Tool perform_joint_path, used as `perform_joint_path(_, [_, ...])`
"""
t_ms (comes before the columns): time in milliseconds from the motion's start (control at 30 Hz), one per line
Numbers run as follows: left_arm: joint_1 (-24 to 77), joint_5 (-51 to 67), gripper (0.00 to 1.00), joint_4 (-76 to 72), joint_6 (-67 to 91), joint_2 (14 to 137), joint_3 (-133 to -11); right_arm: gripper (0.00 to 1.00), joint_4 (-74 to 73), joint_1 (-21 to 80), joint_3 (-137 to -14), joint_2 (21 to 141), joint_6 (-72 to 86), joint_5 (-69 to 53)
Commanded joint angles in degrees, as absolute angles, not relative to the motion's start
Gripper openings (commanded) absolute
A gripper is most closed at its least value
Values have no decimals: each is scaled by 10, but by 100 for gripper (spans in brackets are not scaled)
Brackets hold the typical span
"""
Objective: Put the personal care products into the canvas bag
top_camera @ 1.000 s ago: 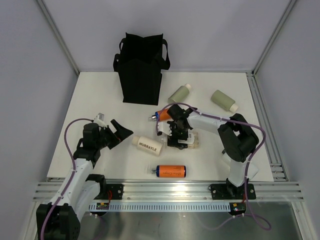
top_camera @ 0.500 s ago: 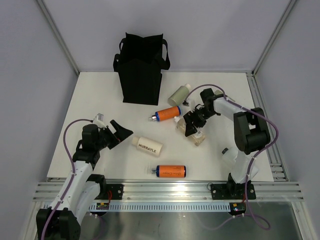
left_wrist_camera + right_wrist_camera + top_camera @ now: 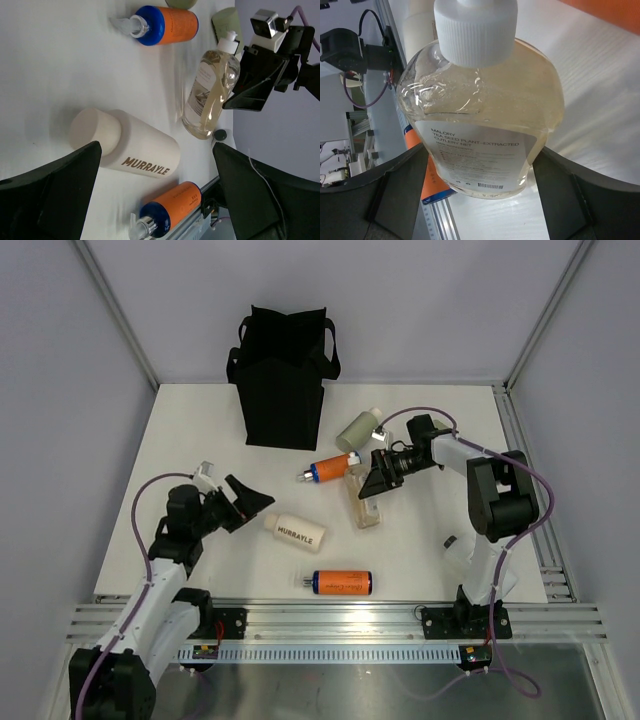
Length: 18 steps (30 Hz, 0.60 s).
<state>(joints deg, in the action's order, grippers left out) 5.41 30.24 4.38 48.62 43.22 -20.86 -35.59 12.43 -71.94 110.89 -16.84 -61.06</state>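
The amber bottle is gripped: the right end effector (image 3: 376, 482) is closed on the sides of its body; pinched on that slick rounded shoulder instead, the bottle could be squirted loose.

The left arm (image 3: 160, 585) and right arm (image 3: 492, 505) have white shells and black joints; a purple cable (image 3: 137, 508) loops along each; the left pincer (image 3: 250, 498) and right pincer (image 3: 372, 480) bear broad matte-black wedge fingers (image 3: 47, 195).

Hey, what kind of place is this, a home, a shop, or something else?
Most likely a robotics lab test cell: a left arm and right arm bolted to an aluminium rail, a white table boxed in by plain panel walls, with the canvas bag and bottles set out like props.
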Motion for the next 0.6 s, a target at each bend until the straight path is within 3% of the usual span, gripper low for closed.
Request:
perform_joint_path(0, [97,293,99,4,496,465,-240,0,-314,120,-730,1103,-141,-711])
perform_joint_path(100, [188,223,99,9,455,517,-306,0,-292,120,-725,1109,-134,-711])
perform_joint_path(267, [340,114,99,48,348,740,-498,0,-269,120,-731,1118,-117,-694])
perform_joint_path(433, [367,56,98,130,371,890,-625,1,-294,123,-732,1079,-126,-602])
perform_joint_path(533, [372,42,96,161,399,914,-639,11,-330,122,-727,1047,-162,-559])
perform_joint_path(567, [380,27,96,175,406,914,-642,26,-340,124,-726,1042,-178,-553])
